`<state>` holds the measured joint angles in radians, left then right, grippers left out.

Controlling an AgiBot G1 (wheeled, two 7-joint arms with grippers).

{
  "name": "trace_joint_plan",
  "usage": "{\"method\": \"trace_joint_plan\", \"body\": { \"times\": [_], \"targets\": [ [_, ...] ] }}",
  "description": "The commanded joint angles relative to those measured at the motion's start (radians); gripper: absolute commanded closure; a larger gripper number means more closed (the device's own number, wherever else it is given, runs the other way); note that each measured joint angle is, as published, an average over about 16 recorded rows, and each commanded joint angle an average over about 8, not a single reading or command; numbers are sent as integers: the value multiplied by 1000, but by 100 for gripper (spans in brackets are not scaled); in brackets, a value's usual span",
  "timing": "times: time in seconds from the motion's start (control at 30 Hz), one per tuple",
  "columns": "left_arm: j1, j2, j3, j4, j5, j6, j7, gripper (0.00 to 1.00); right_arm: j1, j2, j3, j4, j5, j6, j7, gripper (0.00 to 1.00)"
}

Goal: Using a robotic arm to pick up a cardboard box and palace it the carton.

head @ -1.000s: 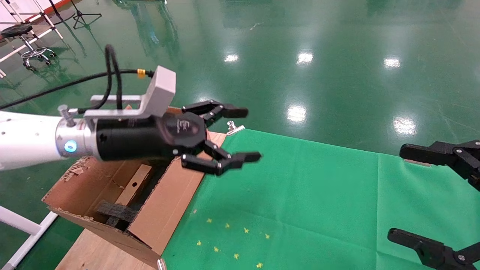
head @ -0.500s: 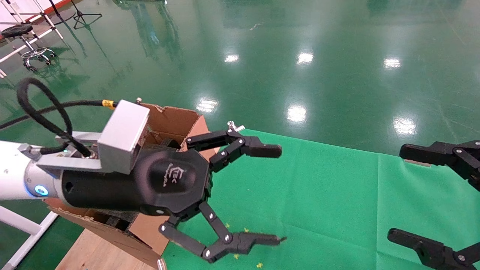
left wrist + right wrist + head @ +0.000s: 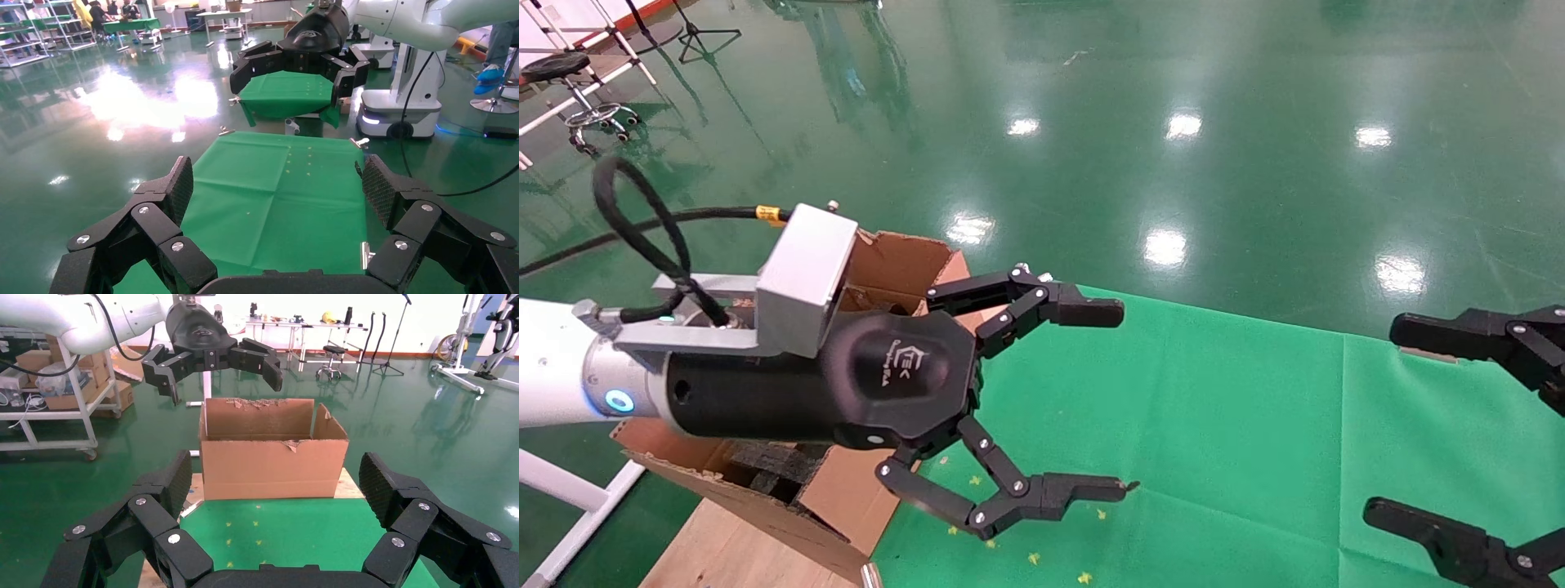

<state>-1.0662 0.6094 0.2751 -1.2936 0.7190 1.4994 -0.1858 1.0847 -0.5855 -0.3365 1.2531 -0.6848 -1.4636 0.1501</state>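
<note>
The carton point(image 3: 891, 253), large and brown with ragged flaps, stands on a wooden board at the left end of the table. It also shows in the right wrist view point(image 3: 272, 456). Dark foam blocks point(image 3: 772, 461) lie inside it. The robotic arm is my left arm. Its gripper point(image 3: 1124, 400) is open and empty, held in the air over the carton's right side and the cloth's edge. It shows in the left wrist view point(image 3: 275, 184) and above the carton in the right wrist view point(image 3: 211, 352). The small cardboard box is hidden. My right gripper point(image 3: 1385, 420) is open and empty at the right edge.
A green cloth point(image 3: 1214, 425) covers the table, with small yellow star marks point(image 3: 1034, 558) near the front. Metal clips point(image 3: 1021, 269) hold its edge. The wooden board point(image 3: 723, 547) lies under the carton. A white frame point(image 3: 568, 490) stands at the left.
My left gripper has swung from above the carton toward me and lower in the head view, turning as it went. It stays open and empty. The right arm has not moved.
</note>
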Motion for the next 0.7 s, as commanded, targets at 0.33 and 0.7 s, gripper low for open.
{"method": "trace_joint_plan", "body": {
  "times": [0.33,0.7],
  "targets": [
    [-8,1,4,10,11,-4,-2,0,0,0,0,0,0,0,0,0],
    [-10,2,5,13,14,-5,-3,0,0,0,0,0,0,0,0,0]
  ]
}}
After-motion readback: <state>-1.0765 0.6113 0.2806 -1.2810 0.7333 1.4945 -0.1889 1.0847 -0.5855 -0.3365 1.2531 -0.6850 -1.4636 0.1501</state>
